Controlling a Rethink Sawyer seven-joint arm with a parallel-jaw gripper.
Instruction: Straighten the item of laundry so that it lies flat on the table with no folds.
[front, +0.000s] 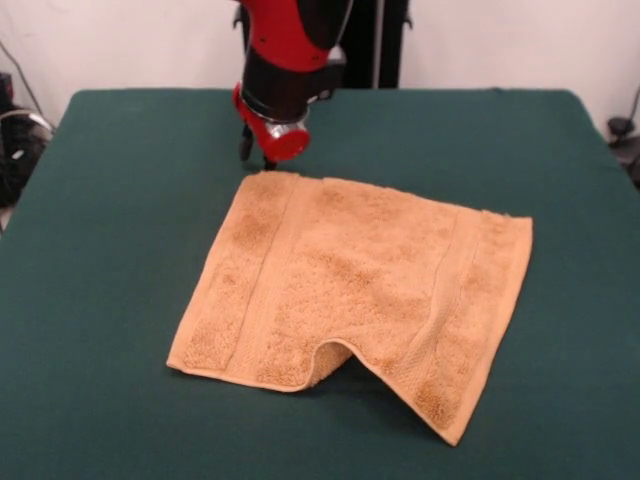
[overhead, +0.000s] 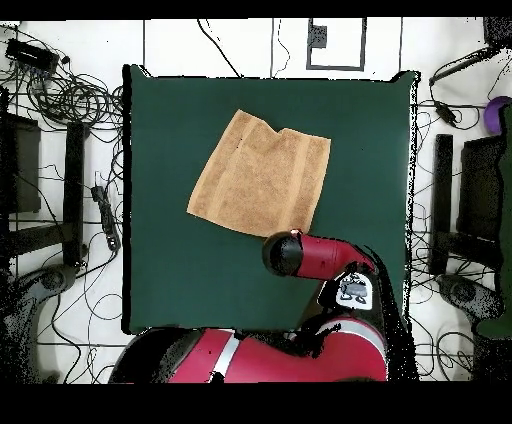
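Orange-tan towel (front: 352, 300): both views show its humped near edge.

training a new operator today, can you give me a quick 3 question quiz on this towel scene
1. True or false: the towel lies fully flat on the table.
2. Which part of the towel is the gripper nearest in the front view? A) the far left corner B) the near right corner C) the middle
3. Fill in: in the front view, the towel's near edge has a raised ____ in it.

Key
1. False: the near edge is humped up off the cloth.
2. A: the gripper hangs just beyond that corner, by the robot's side of the table.
3. Fold, about midway along the near edge.
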